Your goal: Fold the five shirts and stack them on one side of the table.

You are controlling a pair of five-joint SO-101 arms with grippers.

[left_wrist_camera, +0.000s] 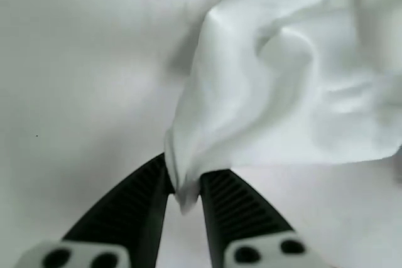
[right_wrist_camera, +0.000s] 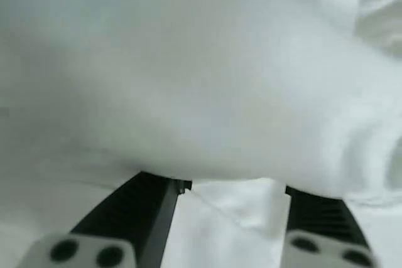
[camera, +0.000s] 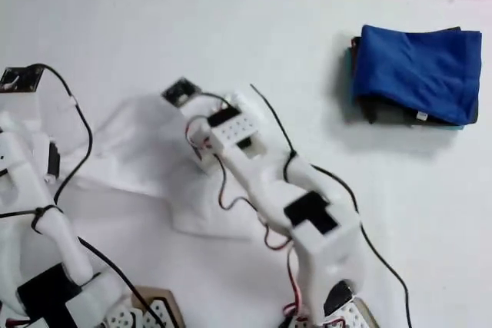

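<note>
A white shirt (camera: 138, 151) lies crumpled on the white table (camera: 231, 28), left of centre. My left gripper (left_wrist_camera: 185, 183) is shut on a pinched corner of the white shirt (left_wrist_camera: 282, 92), which spreads away from it in loose folds. My right gripper (right_wrist_camera: 235, 189) is open, its black fingers (right_wrist_camera: 147, 208) wide apart, with white shirt cloth (right_wrist_camera: 207, 92) bulging over the tips and lying between them. In the high view the right arm (camera: 231, 140) reaches over the shirt's middle, and the left arm (camera: 31, 182) stands at the shirt's left end.
A stack of folded shirts (camera: 419, 71) with a blue one on top sits at the far right of the table. Cables (camera: 77, 128) trail from both arms across the cloth. The table's far edge runs along the top of the high view.
</note>
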